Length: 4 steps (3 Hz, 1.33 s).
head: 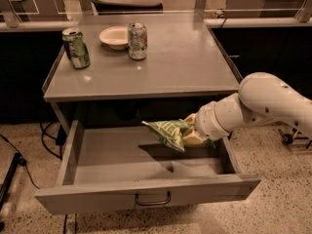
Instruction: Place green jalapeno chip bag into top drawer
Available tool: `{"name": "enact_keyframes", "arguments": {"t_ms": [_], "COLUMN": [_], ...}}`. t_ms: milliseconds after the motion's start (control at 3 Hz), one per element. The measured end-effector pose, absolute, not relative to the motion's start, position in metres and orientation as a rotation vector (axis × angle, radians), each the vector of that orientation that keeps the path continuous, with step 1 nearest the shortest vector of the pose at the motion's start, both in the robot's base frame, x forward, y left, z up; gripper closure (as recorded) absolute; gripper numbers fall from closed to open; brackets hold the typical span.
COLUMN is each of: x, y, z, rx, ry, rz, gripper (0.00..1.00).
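We see the grey metal table (185, 67) with its wide, shallow grey top drawer (107, 162) pulled out toward the near side. The white robot arm (265, 101) reaches in from the right. Its gripper (194, 134) is clamped on the crinkled green jalapeno chip bag (168, 131). The bag is held above the drawer's right half, off the floor, with its shadow below. On the tabletop at far left are a green soda can (76, 48) and a silver can (137, 41), with a small white bowl (114, 36) between them.
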<state>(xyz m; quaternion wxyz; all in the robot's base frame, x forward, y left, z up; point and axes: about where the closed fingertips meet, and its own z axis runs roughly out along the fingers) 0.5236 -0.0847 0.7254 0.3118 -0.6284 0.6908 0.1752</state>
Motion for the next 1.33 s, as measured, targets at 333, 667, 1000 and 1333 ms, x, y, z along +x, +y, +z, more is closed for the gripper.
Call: {"name": "enact_keyframes", "arguments": {"t_ms": [333,667,1000,1333], "x": [0.539,0.553,0.574,0.584], "y": [-0.082,-0.075,-0.053,-0.037], "z": [0.697,0.678,0.659,0.649], "rx": [-1.653,-1.64,-1.636,-1.634], "ry": [1.819,1.809,1.77,1.741], "rz": [0.417,0.404,0.437,0.469], "gripper": [1.0,1.0,1.0,1.0]}}
